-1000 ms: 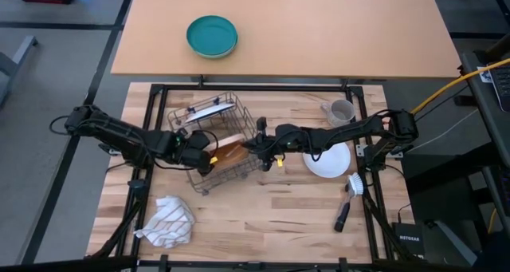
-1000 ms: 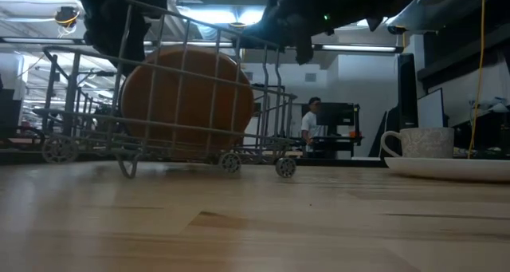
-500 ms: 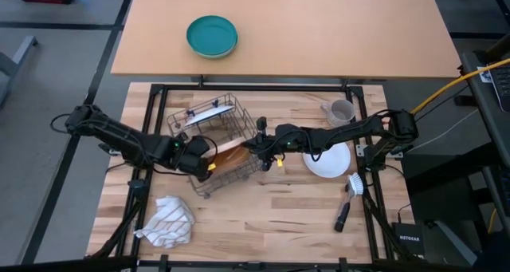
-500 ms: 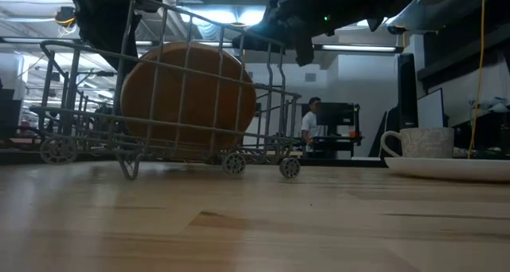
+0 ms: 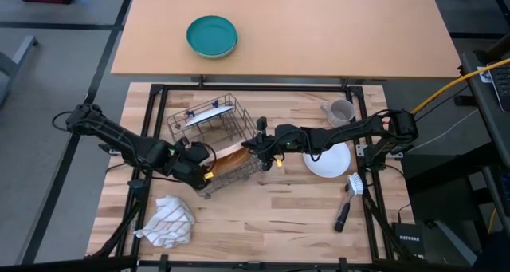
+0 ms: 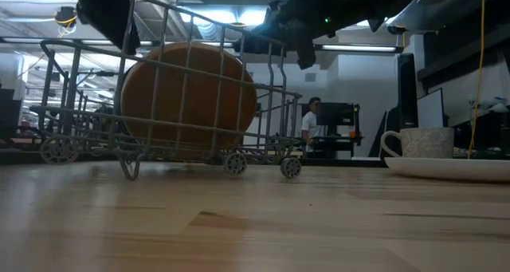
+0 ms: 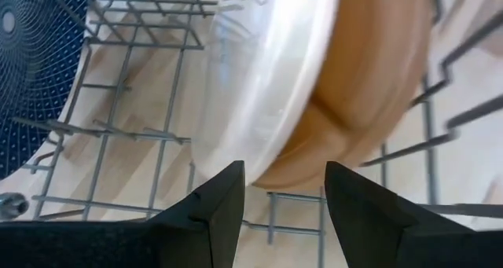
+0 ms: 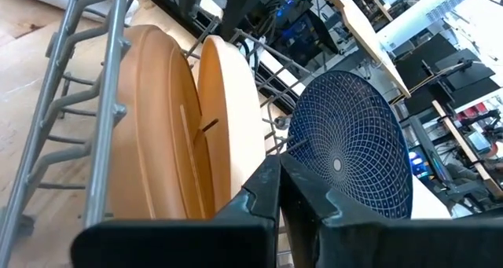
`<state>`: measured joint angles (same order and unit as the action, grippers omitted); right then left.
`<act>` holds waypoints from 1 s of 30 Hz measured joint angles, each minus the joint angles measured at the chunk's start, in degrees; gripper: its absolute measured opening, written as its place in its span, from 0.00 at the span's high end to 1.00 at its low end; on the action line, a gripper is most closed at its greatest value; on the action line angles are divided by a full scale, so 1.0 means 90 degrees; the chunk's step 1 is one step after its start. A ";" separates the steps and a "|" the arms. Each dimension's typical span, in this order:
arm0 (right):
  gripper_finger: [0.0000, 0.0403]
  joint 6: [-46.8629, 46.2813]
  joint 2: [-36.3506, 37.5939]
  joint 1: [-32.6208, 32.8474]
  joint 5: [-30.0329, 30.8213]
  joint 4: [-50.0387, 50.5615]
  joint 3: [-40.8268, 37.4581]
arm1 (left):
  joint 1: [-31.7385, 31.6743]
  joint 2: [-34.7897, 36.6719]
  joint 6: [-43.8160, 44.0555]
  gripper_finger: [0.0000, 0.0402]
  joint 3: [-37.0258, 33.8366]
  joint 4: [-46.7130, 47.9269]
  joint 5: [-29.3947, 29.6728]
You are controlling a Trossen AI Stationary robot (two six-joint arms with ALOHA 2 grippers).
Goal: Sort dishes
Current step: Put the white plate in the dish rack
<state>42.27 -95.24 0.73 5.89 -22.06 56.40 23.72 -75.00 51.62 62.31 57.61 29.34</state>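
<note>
— Where's that bowl (image 5: 231, 155) sitting right now?

— It's standing on edge inside the wire rack (image 5: 213, 136), at the rack's near right end, with the blue plate (image 5: 209, 111) slotted at the far end. The bowl's flat face is running across the rack, so its rim is pointing up.

— Which claw is closer to it?

— The left claw (image 5: 194, 167) is hovering just beside the rack's near left corner, fingers partly open and holding nothing, the bowl lying to its right. The right claw (image 5: 260, 147) is resting at the rack's right rim, fingers pressed together, empty.

— And the rest?

— The white plate (image 5: 328, 160) and the mug (image 5: 341, 111) are waiting on the table, right of the rack.
</note>
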 joint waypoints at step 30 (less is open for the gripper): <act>0.96 -0.4095 0.2319 0.0904 0.0062 0.5656 0.0005 | -0.0373 -0.0038 -0.5041 0.59 0.0589 -0.4479 0.0809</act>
<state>5.42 -74.37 8.87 6.45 28.85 56.45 20.36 -75.35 6.25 67.61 17.30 36.62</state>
